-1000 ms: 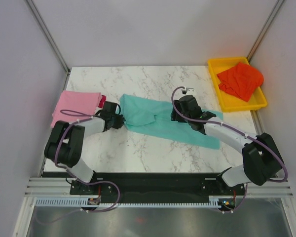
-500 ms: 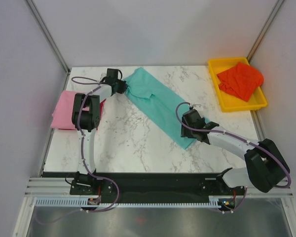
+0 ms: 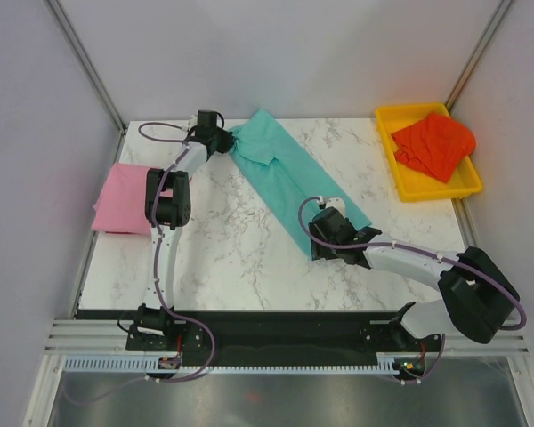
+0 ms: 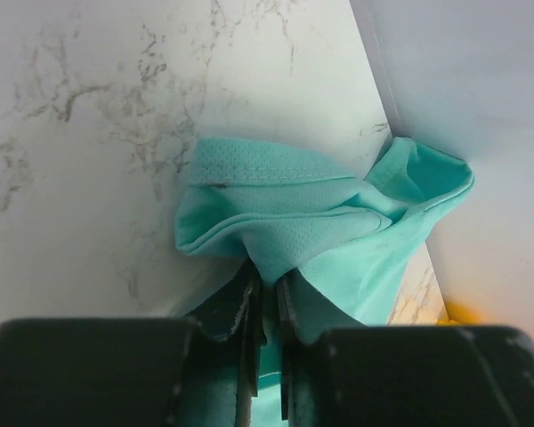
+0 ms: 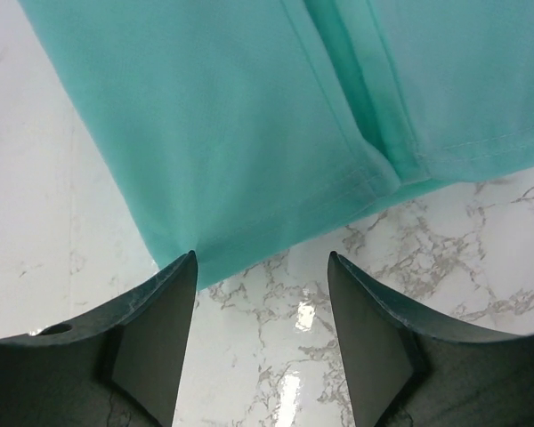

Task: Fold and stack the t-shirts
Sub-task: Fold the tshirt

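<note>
Pinching the diagonal teal t-shirt's (image 3: 289, 173) far end in the left hand (image 4: 265, 289); hovering the wide-spread right hand (image 5: 262, 267) just beside its near hem.

The middle t-shirt (image 3: 289, 178) lies aslant on the worktop (image 3: 231, 240), running from the far edge, left of centre, toward the near right. The left tool (image 4: 265, 289) is at its far end, cloth between the fingers. The right tool (image 5: 260, 267) stands just before its near end. A second t-shirt (image 3: 125, 200) lies at the left edge. In the far right corner sits a tray (image 3: 387, 147) holding a third t-shirt (image 3: 434, 142).
</note>
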Robot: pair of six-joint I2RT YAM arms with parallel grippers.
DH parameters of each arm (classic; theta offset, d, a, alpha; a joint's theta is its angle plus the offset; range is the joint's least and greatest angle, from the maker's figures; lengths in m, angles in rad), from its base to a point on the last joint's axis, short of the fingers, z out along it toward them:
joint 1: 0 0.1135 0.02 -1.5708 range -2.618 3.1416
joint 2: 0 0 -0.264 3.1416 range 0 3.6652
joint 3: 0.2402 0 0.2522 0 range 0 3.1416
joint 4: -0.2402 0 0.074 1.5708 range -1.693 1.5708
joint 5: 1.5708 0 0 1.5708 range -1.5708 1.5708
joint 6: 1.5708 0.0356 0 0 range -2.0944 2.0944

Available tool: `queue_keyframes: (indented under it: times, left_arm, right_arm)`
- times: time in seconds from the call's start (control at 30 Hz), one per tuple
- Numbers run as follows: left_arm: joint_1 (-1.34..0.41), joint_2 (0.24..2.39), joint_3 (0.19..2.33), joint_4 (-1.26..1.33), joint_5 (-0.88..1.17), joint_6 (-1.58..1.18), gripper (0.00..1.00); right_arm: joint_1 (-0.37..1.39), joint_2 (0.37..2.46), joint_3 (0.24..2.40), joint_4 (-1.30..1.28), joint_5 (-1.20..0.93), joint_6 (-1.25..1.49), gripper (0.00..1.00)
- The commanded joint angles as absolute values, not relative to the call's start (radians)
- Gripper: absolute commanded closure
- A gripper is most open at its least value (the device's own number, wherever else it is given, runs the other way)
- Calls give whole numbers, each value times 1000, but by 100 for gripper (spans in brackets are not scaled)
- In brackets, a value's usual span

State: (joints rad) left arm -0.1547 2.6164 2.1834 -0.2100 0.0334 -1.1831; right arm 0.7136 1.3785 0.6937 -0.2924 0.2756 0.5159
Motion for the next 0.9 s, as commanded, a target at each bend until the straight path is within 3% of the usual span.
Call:
queue_keyframes:
  times: [0.0, 0.23, 0.27, 0.33, 0.37, 0.6, 0.7, 0.87]
  left_arm:
    - [-156, 2629, 2214, -213, 49, -1132, 82]
    - [-144, 2548, 2105, -215, 5, -1117, 51]
    - [-143, 2534, 2088, -215, -18, -1117, 40]
    - [-132, 2493, 2050, -216, -32, -1115, 28]
    - [-129, 2479, 2039, -219, -35, -1112, 14]
    - [-120, 2364, 1985, -245, -58, -1071, 11]
    - [-118, 2309, 1959, -261, -63, -1068, 11]
    - [-118, 2232, 1942, -296, -69, -1045, 12]
  right_arm:
    - [756, 1351, 716, -276, 342, 489, 32]
    - [844, 1408, 773, -278, 367, 446, 32]
    - [850, 1420, 785, -278, 362, 443, 32]
    - [853, 1456, 801, -279, 345, 434, 33]
    - [856, 1463, 805, -278, 342, 434, 33]
    - [856, 1560, 842, -290, 337, 426, 45]
    - [856, 1578, 848, -301, 347, 428, 58]
    - [856, 1591, 845, -314, 324, 436, 89]
